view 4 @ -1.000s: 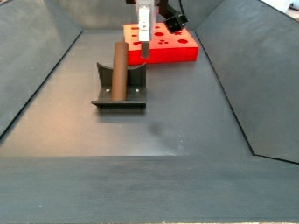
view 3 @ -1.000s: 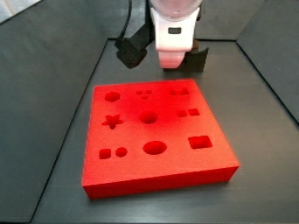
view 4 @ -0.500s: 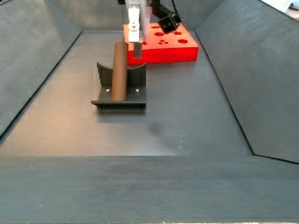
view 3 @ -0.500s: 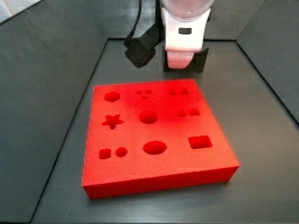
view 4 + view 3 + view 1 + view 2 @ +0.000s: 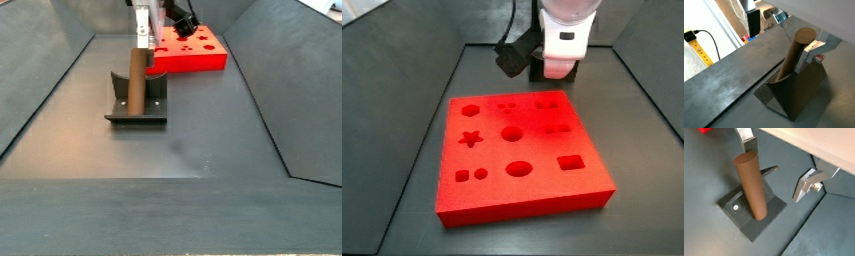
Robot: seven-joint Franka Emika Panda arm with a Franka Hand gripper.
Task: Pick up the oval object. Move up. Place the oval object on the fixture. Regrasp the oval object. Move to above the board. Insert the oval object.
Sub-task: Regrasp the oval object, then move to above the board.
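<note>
With the gripper (image 5: 777, 163) spread wide around the oval object (image 5: 751, 185) propped on the fixture (image 5: 751, 215), apparently untouched, the peg could be toppled by an off-centre closing.

A robotics lab test cell: a dark grey bin with sloped walls (image 5: 54, 90) holds the rig. The gripper (image 5: 142, 38) hangs above the fixture (image 5: 136, 105). A yellow power strip (image 5: 701, 50) sits outside.

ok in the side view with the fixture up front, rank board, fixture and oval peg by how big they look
1. board, looks biggest even from further back
2. fixture, near the camera
3. oval peg, leaning on the fixture

The claw sits at the peg's top.
</note>
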